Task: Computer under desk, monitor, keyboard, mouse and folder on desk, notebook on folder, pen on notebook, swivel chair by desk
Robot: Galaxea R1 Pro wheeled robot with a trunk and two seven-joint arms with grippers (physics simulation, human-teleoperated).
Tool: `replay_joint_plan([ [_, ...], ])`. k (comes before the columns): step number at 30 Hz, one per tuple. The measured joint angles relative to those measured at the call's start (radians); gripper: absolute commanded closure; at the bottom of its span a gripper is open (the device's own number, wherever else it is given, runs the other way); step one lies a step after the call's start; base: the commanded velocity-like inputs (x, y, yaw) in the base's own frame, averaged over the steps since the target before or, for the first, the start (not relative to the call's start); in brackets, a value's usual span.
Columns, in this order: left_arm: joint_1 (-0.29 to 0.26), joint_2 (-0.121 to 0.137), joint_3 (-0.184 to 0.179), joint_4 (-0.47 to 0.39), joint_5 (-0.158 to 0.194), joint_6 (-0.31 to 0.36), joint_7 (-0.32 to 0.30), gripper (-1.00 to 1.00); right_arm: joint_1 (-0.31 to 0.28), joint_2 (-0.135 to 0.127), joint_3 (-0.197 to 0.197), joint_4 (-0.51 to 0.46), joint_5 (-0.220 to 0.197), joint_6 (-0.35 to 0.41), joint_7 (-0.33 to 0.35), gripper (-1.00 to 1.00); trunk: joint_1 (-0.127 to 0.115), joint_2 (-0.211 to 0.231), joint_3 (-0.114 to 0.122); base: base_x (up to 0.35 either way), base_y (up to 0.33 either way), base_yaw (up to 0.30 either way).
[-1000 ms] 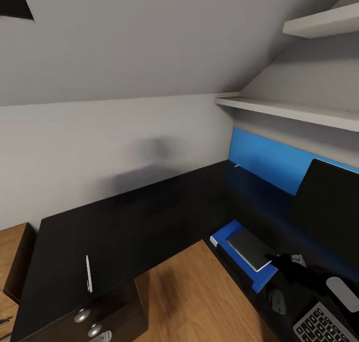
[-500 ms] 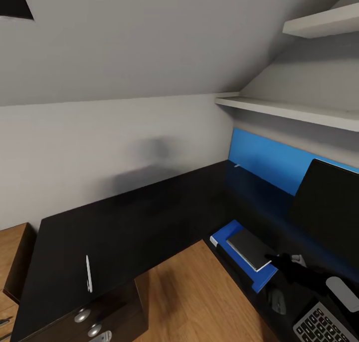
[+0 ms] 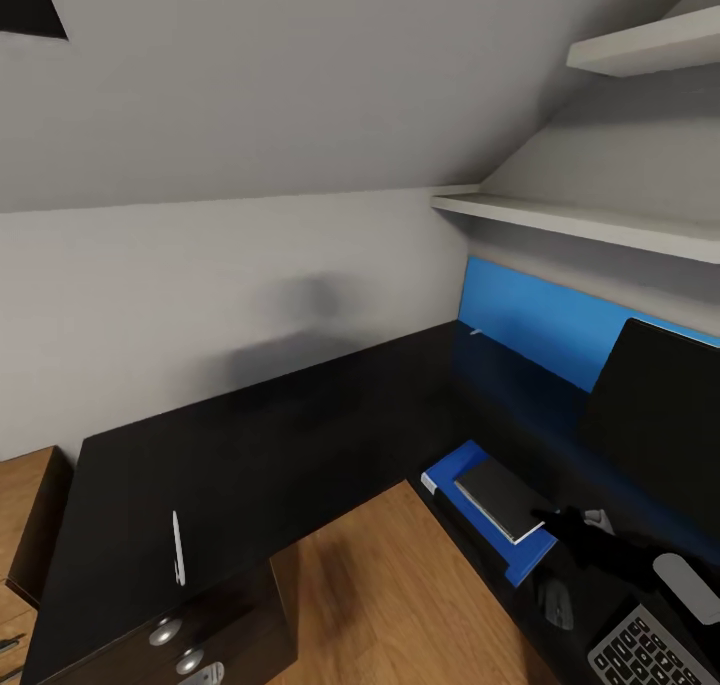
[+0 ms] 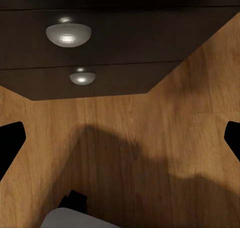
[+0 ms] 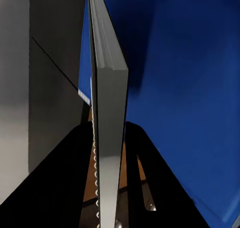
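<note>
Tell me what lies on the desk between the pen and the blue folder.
Head view: only bare black desk top lies between the pen and the folder.

A home study corner tucked under a sloped attic ceiling (image 3: 300,75): grey walls, a warm wood plank floor (image 3: 400,605), and white wall shelves (image 3: 580,220) at 2 o'clock. A glossy black L-shaped counter (image 3: 270,445) wraps the corner, with round silver drawer knobs (image 3: 165,632) at 7 o'clock. Office gear sits at 4 o'clock: a wide black monitor (image 3: 660,425), a keyboard (image 3: 650,655), a mouse (image 3: 555,605) and a blue folder (image 3: 480,510) topped by a notebook (image 3: 500,497)
</note>
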Motion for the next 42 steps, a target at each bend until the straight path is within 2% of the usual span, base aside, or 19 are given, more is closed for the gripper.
replay_joint_plan([
  [42, 0.000, 0.000, 0.000, 0.000, 0.000, 0.000, 0.000, -1.00, 0.000, 0.000, -0.002, 0.000, 0.007, 0.000, 0.004, 1.00, 0.000, 0.000, 0.000, -0.015, 0.013, 0.000],
])
